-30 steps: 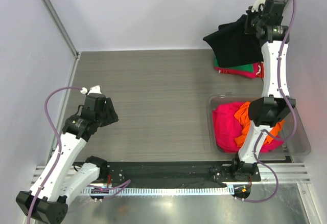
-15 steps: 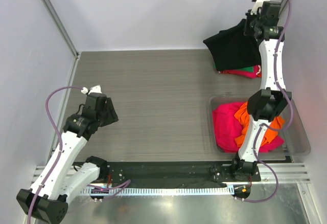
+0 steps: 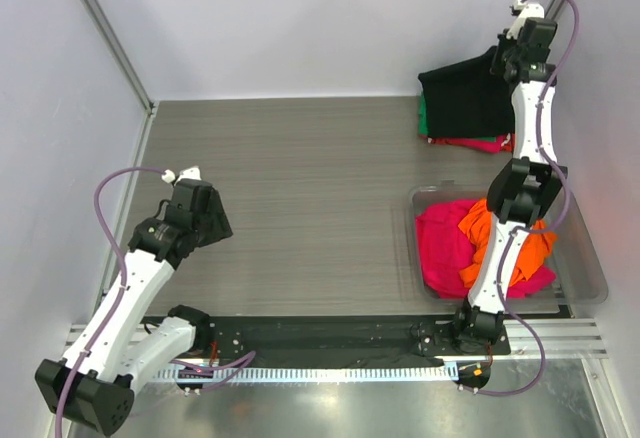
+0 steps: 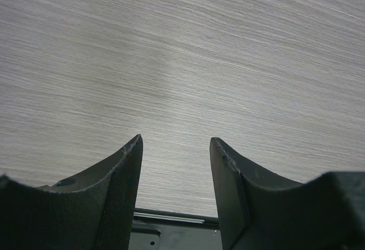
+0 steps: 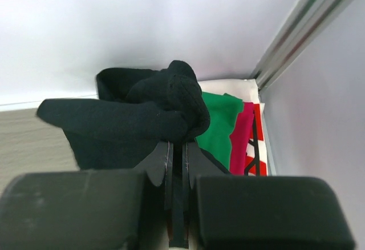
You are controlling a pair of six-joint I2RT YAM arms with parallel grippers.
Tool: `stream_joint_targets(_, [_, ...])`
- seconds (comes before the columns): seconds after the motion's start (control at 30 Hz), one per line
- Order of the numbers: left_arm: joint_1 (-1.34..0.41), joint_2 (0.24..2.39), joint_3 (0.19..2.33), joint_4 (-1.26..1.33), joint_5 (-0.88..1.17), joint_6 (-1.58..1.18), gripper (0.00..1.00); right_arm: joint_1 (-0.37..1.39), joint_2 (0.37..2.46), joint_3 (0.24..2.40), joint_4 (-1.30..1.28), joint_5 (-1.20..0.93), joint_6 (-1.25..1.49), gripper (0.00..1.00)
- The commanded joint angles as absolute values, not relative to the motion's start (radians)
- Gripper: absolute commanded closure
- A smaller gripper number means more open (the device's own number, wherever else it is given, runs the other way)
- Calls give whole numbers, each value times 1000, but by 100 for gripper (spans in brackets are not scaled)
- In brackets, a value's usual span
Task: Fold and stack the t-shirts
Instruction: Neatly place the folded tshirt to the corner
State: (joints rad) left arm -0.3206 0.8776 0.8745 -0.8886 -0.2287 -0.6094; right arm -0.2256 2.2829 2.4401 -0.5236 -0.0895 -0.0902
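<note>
My right gripper (image 3: 507,62) is shut on the black t-shirt (image 3: 464,100) at the far right corner. The black cloth drapes over a stack with a green t-shirt (image 3: 424,116) and a pink-red t-shirt (image 3: 478,144) below it. In the right wrist view the jaws (image 5: 177,147) pinch a bunched fold of the black t-shirt (image 5: 137,119), with the green t-shirt (image 5: 219,127) and the pink-red one (image 5: 242,133) beside it. A magenta t-shirt (image 3: 445,248) and an orange t-shirt (image 3: 485,238) lie crumpled in the bin. My left gripper (image 3: 222,220) is open and empty over the table, also in its wrist view (image 4: 175,147).
A clear plastic bin (image 3: 590,278) stands at the near right. White walls close the far side and both flanks, with a metal corner post (image 5: 296,27) right beside the stack. A black rail (image 3: 320,333) runs along the near table edge.
My right gripper has carried the black t-shirt further back and right, lowering it over the green and pink-red stack, which it now mostly covers. The left arm has barely moved.
</note>
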Motion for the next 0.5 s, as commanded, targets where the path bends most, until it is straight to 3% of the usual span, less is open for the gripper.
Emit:
stream_joint_targets(0.0, [-321, 887, 890, -887, -258, -626, 48, -247, 2333, 2510, -382, -74, -51, 99])
stream_joint_targets(0.13, [-322, 896, 890, -891, -267, -629, 48, -264, 2401, 2508, -293, -5, -55, 99])
stream_joint_targets(0.2, [-324, 900, 890, -894, -275, -632, 48, -265, 2443, 2491, -224, 108, -69, 70])
stream_joint_targets(0.23, [-325, 903, 891, -896, -276, -634, 48, -267, 2463, 2490, -145, 127, -80, 48])
stream_joint_targets(0.27, [-328, 905, 891, -897, -278, -634, 48, -267, 2483, 2499, -109, 156, -80, 9])
stream_joint_targets(0.3, [-330, 905, 891, -900, -284, -635, 48, -267, 2502, 2514, -83, 193, -78, 1])
stream_joint_targets(0.47, [-337, 904, 894, -905, -296, -641, 48, -262, 2427, 2508, -21, 328, -2, 0])
